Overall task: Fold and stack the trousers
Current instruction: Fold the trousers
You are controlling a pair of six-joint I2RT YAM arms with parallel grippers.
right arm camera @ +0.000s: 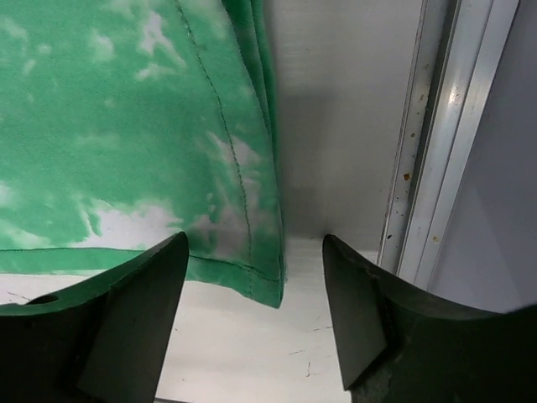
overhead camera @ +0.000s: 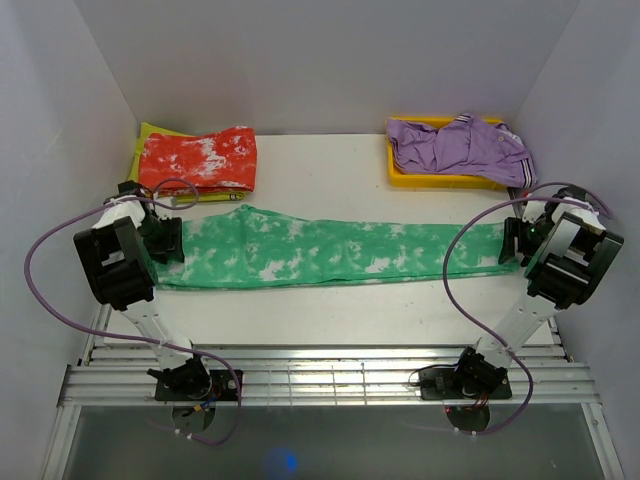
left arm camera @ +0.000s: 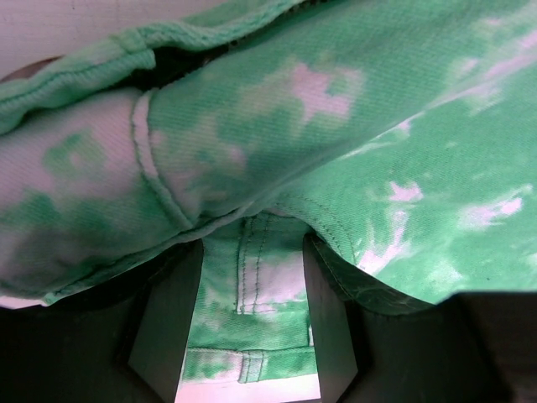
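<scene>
The trousers (overhead camera: 320,250), bright green with white blotches, lie flat and stretched out across the table from left to right. My left gripper (overhead camera: 170,240) is at their waist end. In the left wrist view its jaws (left arm camera: 252,252) stand apart, the waistband and a belt loop (left arm camera: 252,365) lie flat in the gap, and the fingertips show just below the bunched cloth (left arm camera: 377,126). My right gripper (overhead camera: 512,240) is at the hem end. In the right wrist view it (right arm camera: 253,243) is open, low over the table, with the hem corner (right arm camera: 260,281) of the cloth (right arm camera: 126,126) between its fingers.
A red-and-white folded garment (overhead camera: 198,160) lies at the back left on a yellow one (overhead camera: 145,140). A purple garment (overhead camera: 460,145) fills a yellow tray (overhead camera: 400,178) at the back right. A metal rail (right arm camera: 436,126) and the white wall run close beside my right gripper.
</scene>
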